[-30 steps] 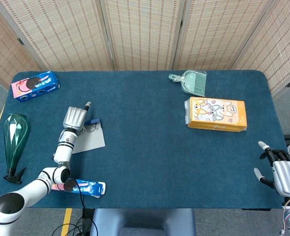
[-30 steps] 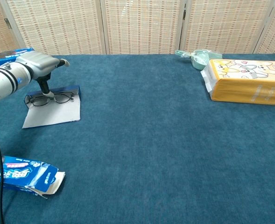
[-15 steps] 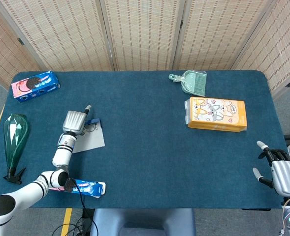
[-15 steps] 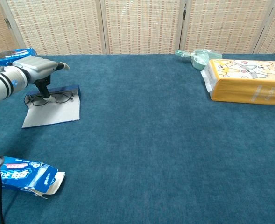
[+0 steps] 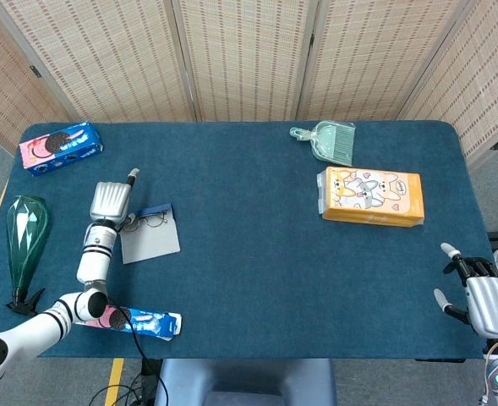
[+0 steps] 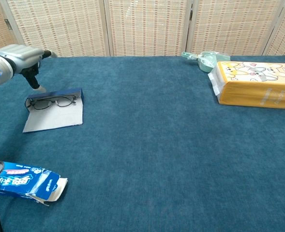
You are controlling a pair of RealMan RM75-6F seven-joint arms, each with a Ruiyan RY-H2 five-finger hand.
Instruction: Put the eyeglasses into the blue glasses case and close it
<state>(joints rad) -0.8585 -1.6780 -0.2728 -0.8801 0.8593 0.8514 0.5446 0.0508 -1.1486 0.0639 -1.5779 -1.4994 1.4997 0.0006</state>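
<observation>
The eyeglasses (image 5: 151, 222) (image 6: 51, 102) lie in the open blue glasses case (image 5: 154, 209) (image 6: 58, 94), whose grey lid flap (image 5: 150, 241) (image 6: 52, 119) is spread flat toward me. My left hand (image 5: 109, 200) (image 6: 17, 54) hovers just left of the case, apart from the glasses and holding nothing, with fingers (image 6: 34, 80) pointing forward. My right hand (image 5: 485, 300) hangs off the table's near right corner, fingers apart and empty; the chest view does not show it.
A cookie box (image 5: 61, 146) sits at the far left, with a green spray bottle (image 5: 24, 237) at the left edge. A blue cookie box (image 5: 143, 322) (image 6: 23, 181) lies near the front. An orange tissue pack (image 5: 369, 196) (image 6: 256, 84) and a green dustpan (image 5: 329, 139) (image 6: 202, 59) are at the right.
My left hand has lifted off the glasses and moved left, away from the case. The glasses stay in the case. The right hand has barely moved.
</observation>
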